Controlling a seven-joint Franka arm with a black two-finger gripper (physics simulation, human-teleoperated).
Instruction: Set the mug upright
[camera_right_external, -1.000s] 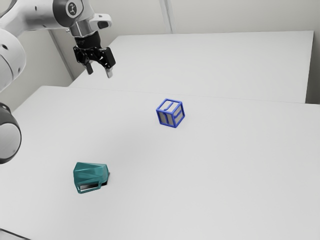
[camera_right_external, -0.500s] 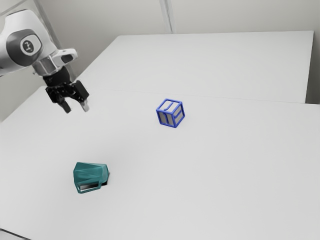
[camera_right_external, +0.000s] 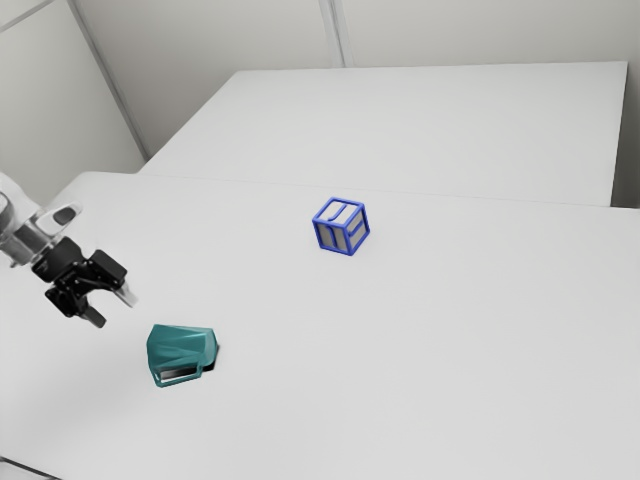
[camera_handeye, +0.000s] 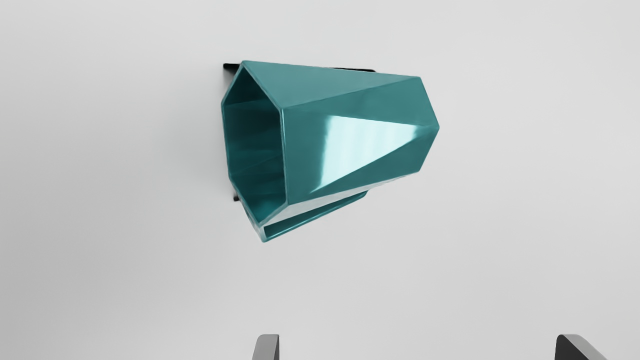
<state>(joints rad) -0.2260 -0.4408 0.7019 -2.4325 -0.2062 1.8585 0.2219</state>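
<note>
Mug (camera_right_external: 180, 348) in teal, lying on its side on the pale worktop (camera_right_external: 440, 340), toward the exterior view's left. Its body is faceted, and in the wrist view the mouth is open to sight, showing the darker hollow inside. The handle (camera_handeye: 315, 216) runs along the flank nearer the fingertips (camera_handeye: 268, 347), and a bright reflection crosses one of the facets. The robot's black gripper (camera_right_external: 114, 309) is near the mug, on its side toward the exterior view's left, tilted and apart from it. Its jaws are spread wide, with bare worktop visible between their tips. Well apart from the mug, farther back and toward the exterior view's right, sits a cube (camera_right_external: 341, 227) with blue edges, blue markings and pale faces.
</note>
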